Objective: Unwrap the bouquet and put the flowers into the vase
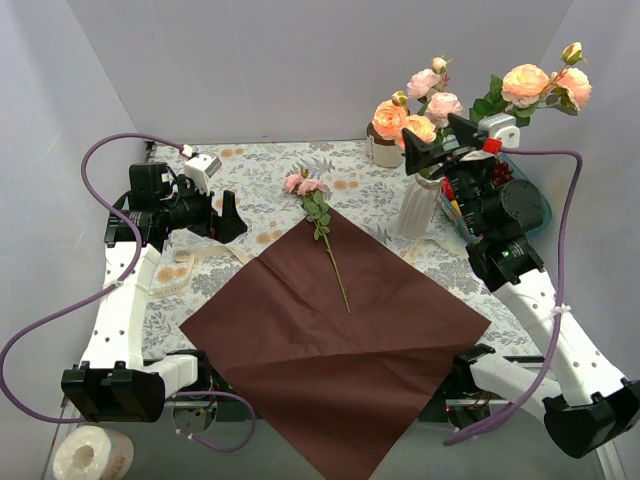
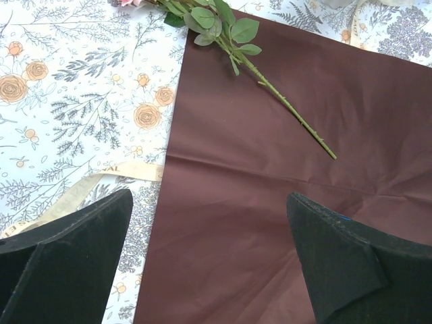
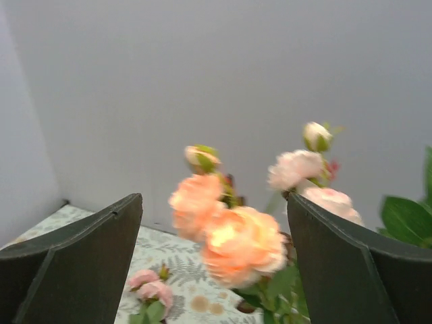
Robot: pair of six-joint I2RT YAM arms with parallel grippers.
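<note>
The bouquet is undone: its dark maroon paper point(image 1: 340, 340) lies spread flat on the table. One of the flowers point(image 1: 318, 205), pink with a long green stem point(image 2: 283, 101), lies across the paper's far corner. The other peach and pink flowers point(image 1: 420, 112) stand up from the slim white vase point(image 1: 418, 205). My right gripper point(image 1: 432, 145) hovers open among those blooms point(image 3: 236, 236), holding nothing. At the paper's left edge point(image 2: 304, 169) my left gripper point(image 1: 228, 215) is held open and empty. The cream ribbon point(image 2: 101, 179) lies loose on the cloth.
A short cream jar point(image 1: 383, 150) stands behind the vase. A teal-blue bin with coloured fruit point(image 1: 520, 190) sits at the right, partly behind my right arm. A roll of white paper lies at the near left corner. Grey walls close in the table.
</note>
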